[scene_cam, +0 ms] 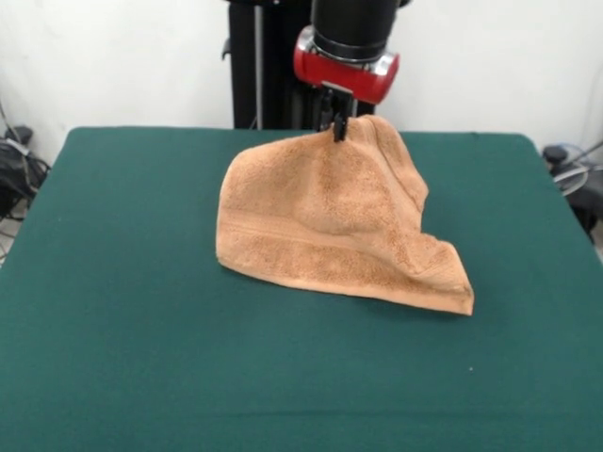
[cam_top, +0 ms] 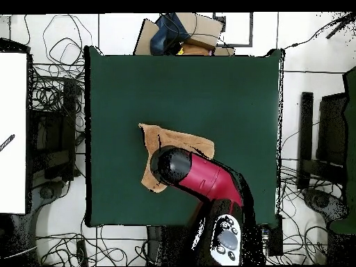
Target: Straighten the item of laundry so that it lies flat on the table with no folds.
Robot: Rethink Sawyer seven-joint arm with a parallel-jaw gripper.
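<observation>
The item of laundry (scene_cam: 330, 221) is a light orange-tan towel, lifted into a tent shape by one upper point. Its lower edge trails on the green table (scene_cam: 122, 311), with a woven band running near that edge. My gripper (scene_cam: 339, 129) is shut on the towel's top, pinching the cloth between its black fingers. In the overhead view the towel (cam_top: 182, 142) shows partly from under the red arm, spreading up and left of it, and the table (cam_top: 222, 90) surrounds it. The gripper itself is hidden under the arm there.
The red and black arm (cam_top: 205, 177) reaches in from the bottom edge over the table's middle. Cables (cam_top: 55, 90) and equipment lie on the floor around the table, and a cardboard box (cam_top: 188, 31) sits beyond its top edge.
</observation>
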